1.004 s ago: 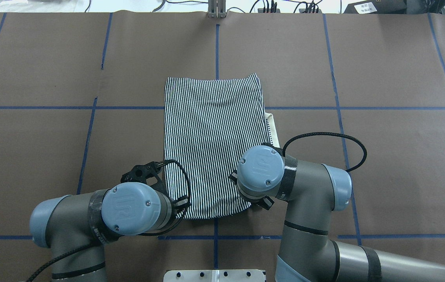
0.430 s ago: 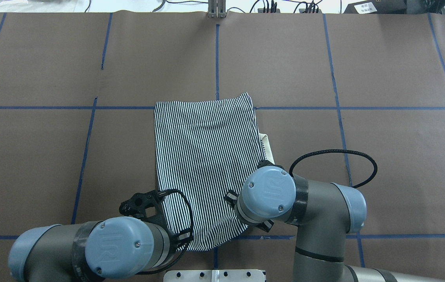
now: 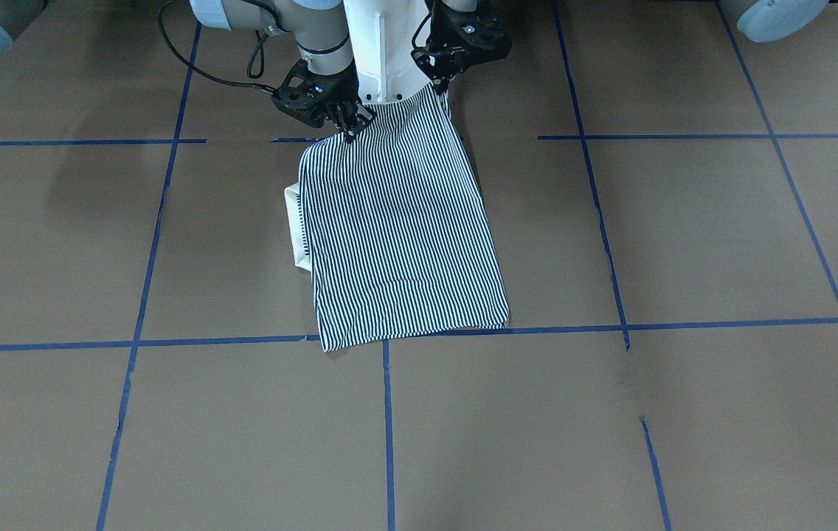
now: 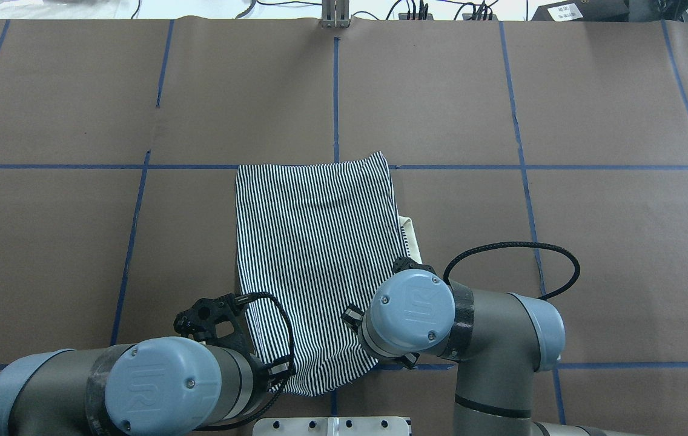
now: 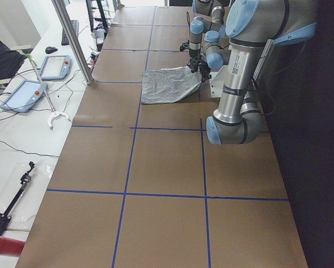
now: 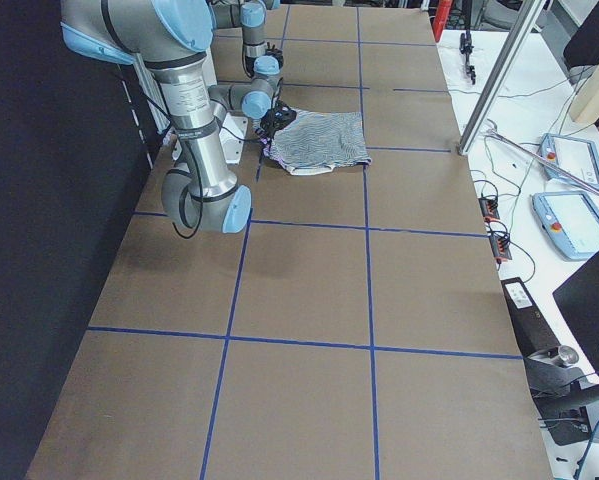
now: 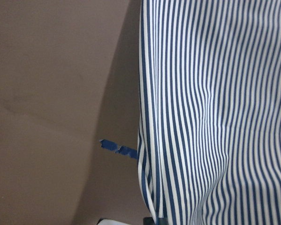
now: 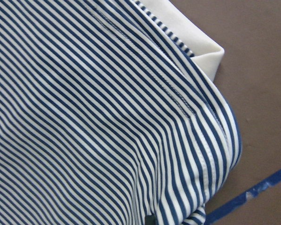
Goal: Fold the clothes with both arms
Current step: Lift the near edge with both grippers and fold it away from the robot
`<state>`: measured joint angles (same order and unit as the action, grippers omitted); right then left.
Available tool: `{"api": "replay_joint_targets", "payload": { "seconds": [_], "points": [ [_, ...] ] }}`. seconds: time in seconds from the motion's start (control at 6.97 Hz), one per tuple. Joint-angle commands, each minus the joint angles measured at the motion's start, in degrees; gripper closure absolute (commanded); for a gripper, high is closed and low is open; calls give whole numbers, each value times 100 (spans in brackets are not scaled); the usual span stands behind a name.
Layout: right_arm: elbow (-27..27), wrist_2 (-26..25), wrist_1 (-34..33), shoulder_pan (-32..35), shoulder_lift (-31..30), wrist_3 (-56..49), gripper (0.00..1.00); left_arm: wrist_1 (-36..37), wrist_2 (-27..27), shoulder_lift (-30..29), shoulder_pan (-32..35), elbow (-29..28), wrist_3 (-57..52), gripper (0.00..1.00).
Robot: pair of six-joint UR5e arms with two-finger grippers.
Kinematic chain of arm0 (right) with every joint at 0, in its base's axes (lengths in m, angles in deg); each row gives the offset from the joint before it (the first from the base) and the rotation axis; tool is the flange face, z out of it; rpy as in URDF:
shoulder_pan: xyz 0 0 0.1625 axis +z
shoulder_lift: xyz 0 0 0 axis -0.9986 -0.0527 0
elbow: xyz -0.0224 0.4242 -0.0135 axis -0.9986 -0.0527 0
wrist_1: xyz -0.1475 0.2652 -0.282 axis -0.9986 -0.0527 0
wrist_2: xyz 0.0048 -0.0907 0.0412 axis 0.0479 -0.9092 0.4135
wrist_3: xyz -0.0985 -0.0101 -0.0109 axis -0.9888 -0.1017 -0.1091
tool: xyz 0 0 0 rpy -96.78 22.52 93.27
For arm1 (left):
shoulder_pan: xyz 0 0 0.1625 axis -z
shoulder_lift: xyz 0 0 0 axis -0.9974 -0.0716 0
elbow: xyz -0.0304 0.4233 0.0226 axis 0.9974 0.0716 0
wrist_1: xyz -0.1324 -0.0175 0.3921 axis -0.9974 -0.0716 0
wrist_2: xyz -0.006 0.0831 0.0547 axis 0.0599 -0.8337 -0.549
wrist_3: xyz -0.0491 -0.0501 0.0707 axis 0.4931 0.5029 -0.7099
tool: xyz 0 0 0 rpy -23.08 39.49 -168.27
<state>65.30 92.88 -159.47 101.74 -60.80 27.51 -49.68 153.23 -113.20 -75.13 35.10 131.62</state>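
Brown tabletop point(image 4: 562, 121) carries a folded striped shirt point(image 4: 314, 242), collar point(image 4: 412, 239) mostly hidden

- Robotics lab.
- Long table point(image 4: 622, 91) covered in brown paper, gridded with blue tape lines point(image 4: 336, 91).
- Silver-grey jointed left arm with light-blue joint caps point(image 4: 162, 387), matching right arm point(image 4: 416, 315), both at a white pedestal base point(image 3: 382, 51).
- White side bench point(image 5: 38, 139) carrying grey-blue teach pendants point(image 5: 55, 66), beside a slanted aluminium post point(image 5: 72, 39).

brown table point(image 4: 622, 272) — blue tape point(image 4: 336, 91) (a grid), white pedestal point(image 3: 389, 44)
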Motion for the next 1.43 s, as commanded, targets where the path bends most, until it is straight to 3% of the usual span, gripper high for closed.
{"api": "replay_joint_targets", "payload": {
  "seconds": [0.0, 0.29, 0.57, 0.72, 0.86, 1.0, 1.15, 1.29],
  "points": [
    [-194, -71, 356, 421, 9, -247, 100, -72, 1, -38, 591, -331, 5, 100],
    [-511, -62, 365, 642, 35, -625, 100, -649, -8, -38, 779, -831, 40, 100],
    [-687, -71, 594, 809, 254, -608, 100, -801, 1, -55, 839, -851, 215, 100],
    [-1149, -54, 603, 1036, 647, -634, 100, -975, 1, -81, 1223, -964, 286, 100],
    [-1946, 42, 881, 1439, 1155, -817, 100, -1325, 62, -186, 1784, -1426, 199, 100],
    [-3094, 209, 1154, 1852, 1787, -1341, 100, -1720, 489, -518, 2416, -2197, -245, 100],
    [-4010, 297, 1731, 2152, 2167, -1546, 100, -2107, 615, -782, 2822, -2953, -606, 59],
    [-4524, 281, 2546, 2329, 2189, -1948, 1, -2711, 607, -802, 2922, -3439, -1089, 1]
  ]
}}
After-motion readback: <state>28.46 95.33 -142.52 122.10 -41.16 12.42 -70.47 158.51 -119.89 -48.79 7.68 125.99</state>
